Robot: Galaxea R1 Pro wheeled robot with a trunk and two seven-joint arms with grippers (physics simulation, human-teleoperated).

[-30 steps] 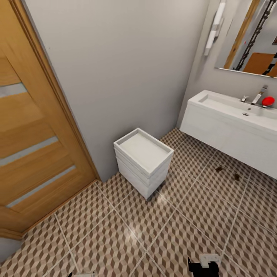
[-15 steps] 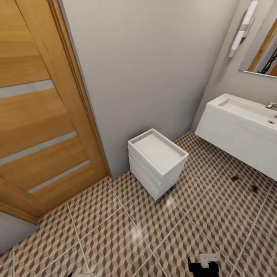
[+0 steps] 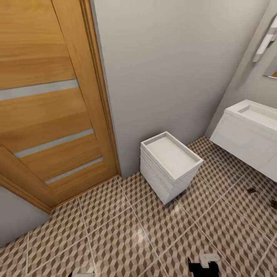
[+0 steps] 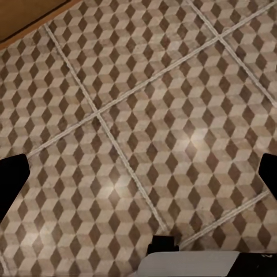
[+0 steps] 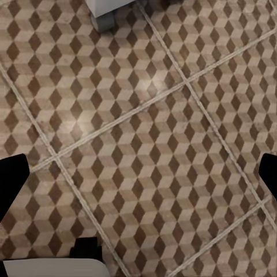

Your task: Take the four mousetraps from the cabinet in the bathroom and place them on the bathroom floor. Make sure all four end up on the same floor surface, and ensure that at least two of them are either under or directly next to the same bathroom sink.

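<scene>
Two small dark mousetraps (image 3: 251, 190) (image 3: 274, 204) lie on the cube-patterned bathroom floor (image 3: 127, 238), below the front of the white vanity that carries the sink (image 3: 257, 114), at the right edge of the head view. The cabinet is out of view. My left gripper (image 4: 138, 179) is open over bare tiles, its black fingertips (image 4: 11, 182) far apart and nothing between them. My right gripper (image 5: 138, 176) is open as well, above tiles near the foot of a white drawer unit (image 5: 112, 8). Parts of both arms peek in at the bottom of the head view.
A low white drawer unit (image 3: 169, 165) on castors stands against the grey wall, between an orange-brown wooden door (image 3: 46, 107) at the left and the vanity. A wall lamp (image 3: 265, 42) hangs above the sink. Open tiled floor lies in front of me.
The head view has swung to the left: door, drawer unit and sink all sit further right in the picture, and most of the mirror and the tap have left it. The arms hold the same pose.
</scene>
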